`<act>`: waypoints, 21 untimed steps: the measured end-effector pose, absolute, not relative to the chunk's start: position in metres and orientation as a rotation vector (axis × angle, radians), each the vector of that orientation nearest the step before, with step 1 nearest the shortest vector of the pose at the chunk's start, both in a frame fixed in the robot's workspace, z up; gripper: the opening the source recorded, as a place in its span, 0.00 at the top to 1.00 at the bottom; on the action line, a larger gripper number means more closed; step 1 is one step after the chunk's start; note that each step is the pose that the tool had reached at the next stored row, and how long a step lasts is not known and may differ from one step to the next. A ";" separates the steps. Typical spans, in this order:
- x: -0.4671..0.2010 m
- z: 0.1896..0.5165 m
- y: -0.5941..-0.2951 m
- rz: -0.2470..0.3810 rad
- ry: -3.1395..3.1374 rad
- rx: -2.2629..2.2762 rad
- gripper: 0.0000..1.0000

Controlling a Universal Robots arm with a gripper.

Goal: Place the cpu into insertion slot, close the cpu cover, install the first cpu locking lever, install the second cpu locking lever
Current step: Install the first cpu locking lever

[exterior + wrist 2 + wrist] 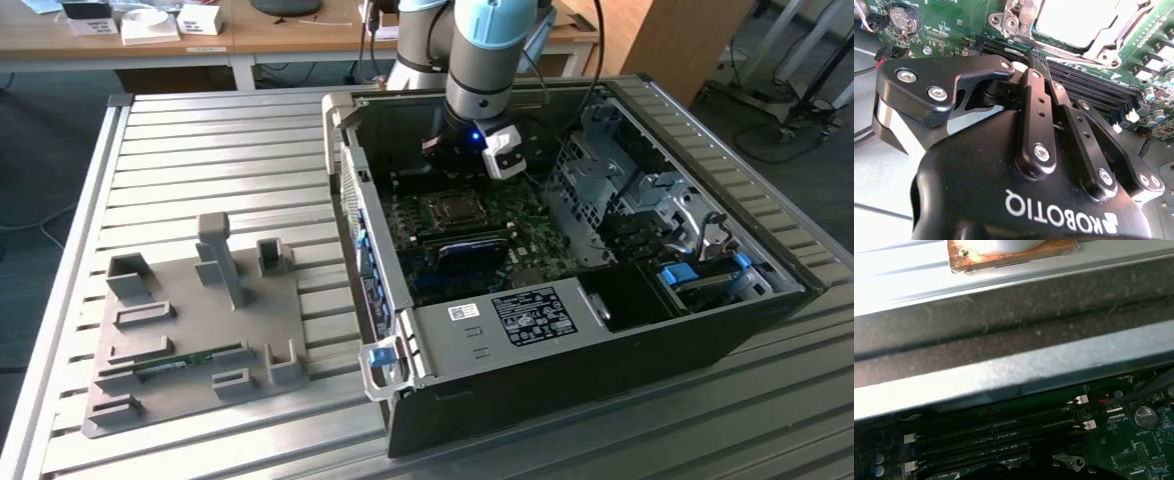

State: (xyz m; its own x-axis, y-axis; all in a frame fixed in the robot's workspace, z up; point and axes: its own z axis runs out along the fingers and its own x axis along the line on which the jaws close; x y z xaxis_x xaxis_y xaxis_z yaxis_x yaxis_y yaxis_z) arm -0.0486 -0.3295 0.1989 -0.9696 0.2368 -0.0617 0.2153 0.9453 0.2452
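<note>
Hand (1035,57) looks pinched shut with nothing we can make out between its fingers, hovering over the black memory slots (1089,85) right beside the insertion slot (455,210), where the cpu (1074,20) already sits under the lowered cpu cover (1104,44).

Ribbed metal table (214,160), wooden desk (267,35) behind, dark floor (40,130), daylight
</note>
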 end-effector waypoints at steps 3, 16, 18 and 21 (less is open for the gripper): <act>-0.049 0.199 -0.329 0.364 3.008 0.356 0.89; -0.049 0.200 -0.329 0.406 3.000 0.390 0.89; -0.049 0.200 -0.328 0.407 2.999 0.392 0.89; -0.048 0.200 -0.329 0.407 2.998 0.395 0.89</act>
State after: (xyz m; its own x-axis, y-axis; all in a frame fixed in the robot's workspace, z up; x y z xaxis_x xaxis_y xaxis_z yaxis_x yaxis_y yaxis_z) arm -0.0484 -0.3287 0.2001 -0.9626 0.2656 -0.0540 0.2416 0.9312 0.2730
